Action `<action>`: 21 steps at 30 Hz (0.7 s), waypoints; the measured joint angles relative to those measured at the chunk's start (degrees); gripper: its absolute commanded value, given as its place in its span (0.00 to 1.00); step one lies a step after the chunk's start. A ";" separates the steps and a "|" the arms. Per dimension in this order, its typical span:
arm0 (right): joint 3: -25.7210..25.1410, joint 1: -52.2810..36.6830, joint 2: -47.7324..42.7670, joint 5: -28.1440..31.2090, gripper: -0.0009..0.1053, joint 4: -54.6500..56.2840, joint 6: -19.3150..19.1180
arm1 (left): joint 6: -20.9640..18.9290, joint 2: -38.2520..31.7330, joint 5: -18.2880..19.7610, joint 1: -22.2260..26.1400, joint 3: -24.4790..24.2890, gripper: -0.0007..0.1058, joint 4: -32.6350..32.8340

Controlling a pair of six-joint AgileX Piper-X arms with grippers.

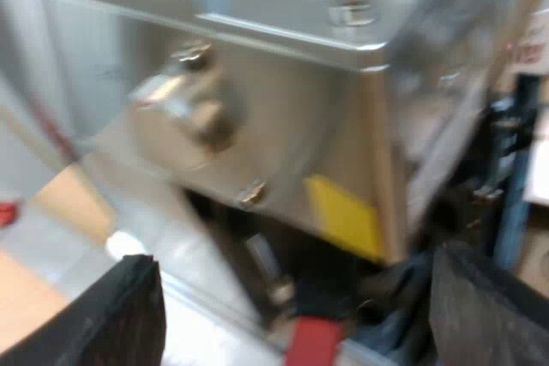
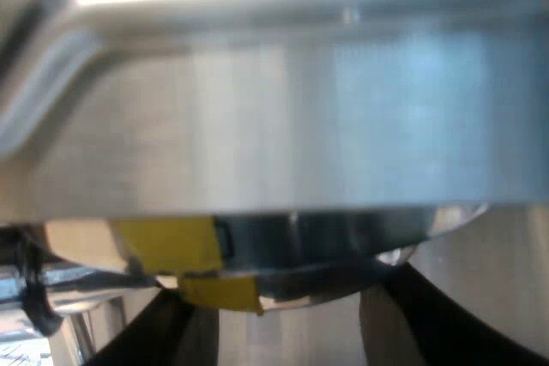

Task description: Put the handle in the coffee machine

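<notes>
Hanging just before the espresso machine [image 1: 283, 117], my left gripper [image 1: 292, 302] has its two black fingers [image 1: 103, 319] spread wide, gripping nothing. Between them, with open room on both sides, lies one dark handle [image 1: 319, 297] with its red end [image 1: 310, 345], reaching out from under the machine's steel body; neither finger touches it. Above it I count one round knob [image 1: 184, 109] and one yellow patch [image 1: 343, 216] by the body's corner edge. My right gripper [image 2: 292, 319] sits very close beneath the machine's brushed steel band [image 2: 292, 135], its two fingers [image 2: 446, 319] likewise wide apart. One rounded shiny metal rim [image 2: 326, 250] shows under the band's lower edge, beside two yellow patches [image 2: 167, 242]; whether it is the holder I cannot tell.
</notes>
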 measured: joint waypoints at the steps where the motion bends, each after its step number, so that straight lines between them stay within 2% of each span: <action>1: 0.00 0.00 0.00 0.00 0.38 0.00 0.00 | -0.19 0.00 -1.89 0.00 -0.67 0.63 0.00; 6: 0.00 0.00 0.00 0.00 0.38 0.00 0.00 | -0.86 0.60 -11.76 -0.44 -0.85 0.62 -3.06; 8: 0.00 0.00 0.00 0.00 0.38 0.00 0.00 | -1.09 1.38 -13.92 -0.61 -0.85 0.54 -3.75; 14: 0.00 0.00 0.00 0.00 0.38 0.00 0.00 | -1.21 4.35 -14.70 -0.61 -0.85 0.21 -4.69; 16: 0.00 0.00 0.00 0.00 0.38 0.00 0.00 | -1.21 4.88 -14.70 -0.61 -0.85 0.16 -4.94; 19: 0.00 0.00 0.00 0.00 0.38 0.00 0.00 | -1.21 6.28 -15.58 -0.61 -0.85 0.01 -5.71; 21: 0.00 0.00 0.00 0.00 0.38 0.00 0.00 | -1.21 7.20 -16.92 -1.04 -0.85 0.01 -6.59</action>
